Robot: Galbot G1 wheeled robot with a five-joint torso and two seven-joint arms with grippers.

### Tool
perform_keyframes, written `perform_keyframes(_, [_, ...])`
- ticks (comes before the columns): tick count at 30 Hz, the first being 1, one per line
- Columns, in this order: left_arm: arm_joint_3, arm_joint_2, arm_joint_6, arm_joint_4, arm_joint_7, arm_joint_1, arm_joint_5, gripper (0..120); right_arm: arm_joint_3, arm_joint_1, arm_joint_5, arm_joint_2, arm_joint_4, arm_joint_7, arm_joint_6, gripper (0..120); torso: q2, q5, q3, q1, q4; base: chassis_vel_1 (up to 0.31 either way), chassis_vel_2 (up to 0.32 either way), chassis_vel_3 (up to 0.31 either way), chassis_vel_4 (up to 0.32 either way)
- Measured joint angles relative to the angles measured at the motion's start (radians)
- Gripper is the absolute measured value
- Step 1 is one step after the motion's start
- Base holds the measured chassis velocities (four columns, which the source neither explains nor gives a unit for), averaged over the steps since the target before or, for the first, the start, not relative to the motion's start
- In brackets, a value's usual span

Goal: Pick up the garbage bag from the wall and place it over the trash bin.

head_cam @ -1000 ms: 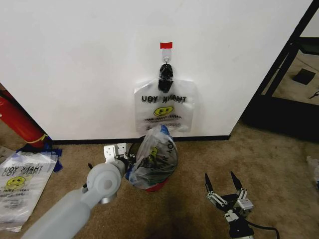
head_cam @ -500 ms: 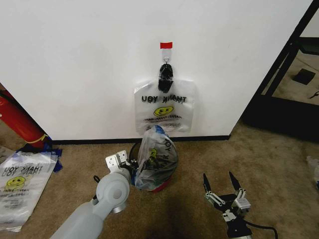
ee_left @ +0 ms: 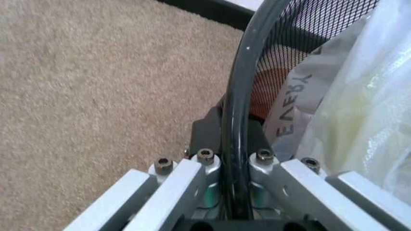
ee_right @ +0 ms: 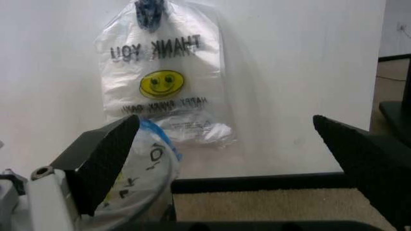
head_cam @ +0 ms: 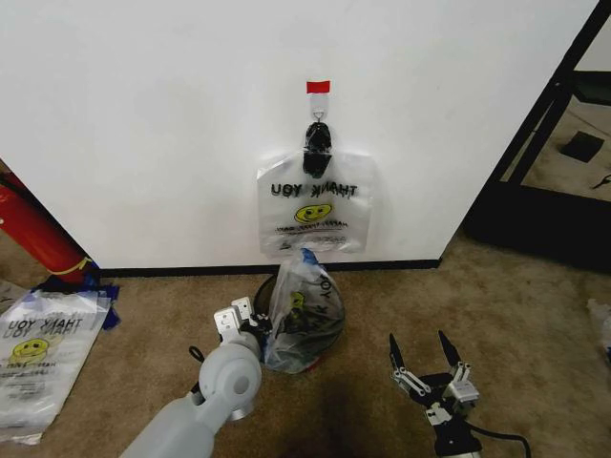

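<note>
While one garbage bag (head_cam: pixel 316 204) hangs flat from a black hook (head_cam: pixel 318 136) on the wall (head_cam: pixel 143 124), under a red tape strip (head_cam: pixel 318 87), a second printed bag (head_cam: pixel 304 310) sits bunched in the trash bin (head_cam: pixel 329 329) on the carpet at 6 o'clock of the hook. Left gripper (head_cam: pixel 250 322): at the bin's 9 o'clock side, jaws closed on the bin's dark rim (ee_left: pixel 236 110). Right gripper (head_cam: pixel 425 355): at the bin's 4 o'clock, well apart, fingers spread wide, holding nothing. Spare bag (head_cam: pixel 38 353) lies flat on the carpet at 8 o'clock, beside a red cylinder (head_cam: pixel 33 234).
</note>
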Motion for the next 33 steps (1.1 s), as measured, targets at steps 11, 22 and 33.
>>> perform_keyframes(11, [-0.020, -0.008, 0.046, 0.005, 0.037, 0.012, 0.011, 15, 0.000, -0.003, 0.001, 0.002, 0.000, 0.001, 0.007, 100, 0.000, -0.0001, 0.000, 0.000, -0.0001, 0.000, 0.000, 0.000, 0.000])
perform_keyframes(22, [-0.073, 0.042, 0.117, -0.087, 0.084, 0.060, 0.052, 57, -0.013, 0.001, -0.018, 0.005, 0.019, 0.026, -0.015, 100, 0.000, -0.0002, 0.000, 0.000, -0.0001, 0.000, 0.000, 0.000, 0.000])
perform_keyframes(33, [-0.156, 0.140, 0.137, -0.286, 0.251, 0.209, 0.354, 94, -0.082, 0.056, -0.098, -0.086, 0.181, 0.347, -0.388, 100, 0.000, -0.0001, 0.000, 0.000, 0.0002, 0.000, 0.000, 0.000, 0.000])
